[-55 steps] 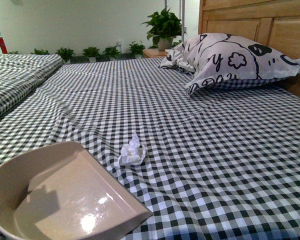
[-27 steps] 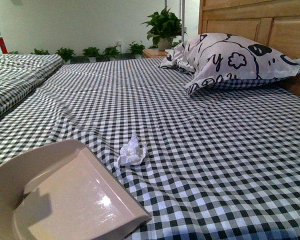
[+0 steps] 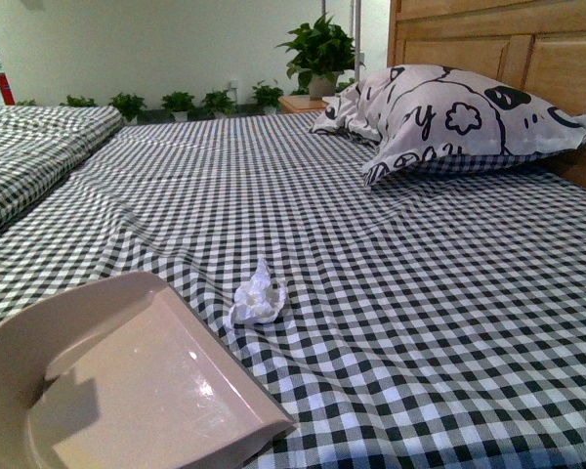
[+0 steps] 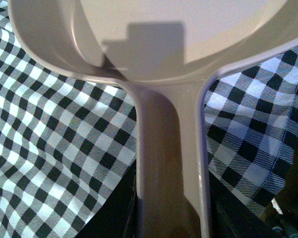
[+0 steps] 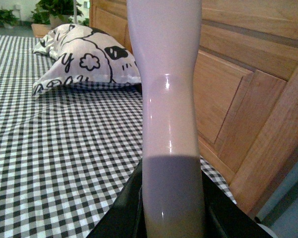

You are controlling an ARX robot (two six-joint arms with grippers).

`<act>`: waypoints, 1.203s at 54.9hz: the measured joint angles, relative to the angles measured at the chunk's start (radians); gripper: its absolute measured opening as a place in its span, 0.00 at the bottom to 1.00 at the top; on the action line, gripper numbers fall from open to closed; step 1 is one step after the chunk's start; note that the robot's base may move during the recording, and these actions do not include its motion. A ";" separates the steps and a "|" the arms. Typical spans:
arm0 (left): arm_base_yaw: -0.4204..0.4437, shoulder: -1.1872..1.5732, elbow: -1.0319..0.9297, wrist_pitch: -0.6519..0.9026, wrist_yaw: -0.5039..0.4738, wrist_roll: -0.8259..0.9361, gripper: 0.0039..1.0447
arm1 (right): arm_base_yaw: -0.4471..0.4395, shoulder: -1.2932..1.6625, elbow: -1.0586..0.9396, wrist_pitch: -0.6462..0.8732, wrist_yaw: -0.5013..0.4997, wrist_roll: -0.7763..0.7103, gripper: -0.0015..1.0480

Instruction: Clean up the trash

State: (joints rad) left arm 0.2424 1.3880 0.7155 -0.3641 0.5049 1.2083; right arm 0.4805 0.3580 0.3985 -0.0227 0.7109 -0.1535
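Sweeping is not yet begun, judging by the layout; lining up the pan is the step in hand. Nearest, the dustpan handle (image 4: 169, 148) is pinched in the left gripper (image 4: 171, 215), w/ dark jaw parts seen either side of it. A pale glossy handle (image 5: 170, 99) is likewise clamped by the right gripper (image 5: 173, 213). It is prob. a brush, but no head is shown, so that can't be confirmed.

The beige dustpan (image 3: 127, 381) is held low at the checked sheet (image 3: 420, 293), pan empty; contact w/ the fabric can't be told. The trash (image 3: 257, 296), a small crumpled white paper wad, is found just beyond the dustpan's far-right lip, near but not touching, w/ a strip of sheet btwn. Well beyond the dustpan, a patterned pillow (image 3: 449, 112) is propped at the wooden headboard (image 3: 527, 49). Potted plants (image 3: 317, 49) are seen farthest off.

Next move, as judged: the lip is to be pressed flat close to the wad, and the right-held tool brought round behind it to push it in. The wad may be let under the lip by the soft wrinkled sheet.
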 joint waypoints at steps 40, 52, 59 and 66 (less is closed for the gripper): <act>0.001 0.000 0.000 0.000 -0.001 0.003 0.26 | -0.072 1.199 0.712 -0.095 -0.521 -0.005 0.19; 0.001 0.000 0.000 0.000 -0.001 0.003 0.26 | -0.062 1.395 0.788 -0.061 -0.512 -0.116 0.19; 0.001 0.000 0.000 0.000 0.000 0.003 0.26 | -0.052 1.443 0.786 -0.020 -0.519 -0.155 0.19; 0.001 0.000 0.000 0.000 -0.001 0.004 0.26 | -0.039 1.469 0.776 -0.013 -0.534 -0.176 0.19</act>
State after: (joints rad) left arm 0.2436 1.3880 0.7155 -0.3637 0.5041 1.2121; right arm 0.4416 1.8275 1.1740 -0.0360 0.1772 -0.3298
